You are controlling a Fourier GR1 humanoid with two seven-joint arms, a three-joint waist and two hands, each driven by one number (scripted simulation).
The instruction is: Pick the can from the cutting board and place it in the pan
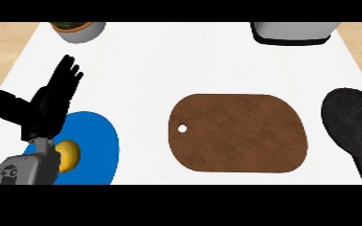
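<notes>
The white counter [176,62] holds a bare brown cutting board [239,132] and dark pan [344,124]; no can shows. Left hand [53,100] rests, fingers straight, holding nothing; reaching blindly risks grasping nothing.

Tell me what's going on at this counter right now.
Nothing is being handled at the moment. The robot's left hand is open at the left edge, fingers up, resting above a blue plate with a yellow item on it. The brown cutting board in the middle is bare; no can shows anywhere. The dark pan sits at the right edge. The right hand isn't in view.
</notes>
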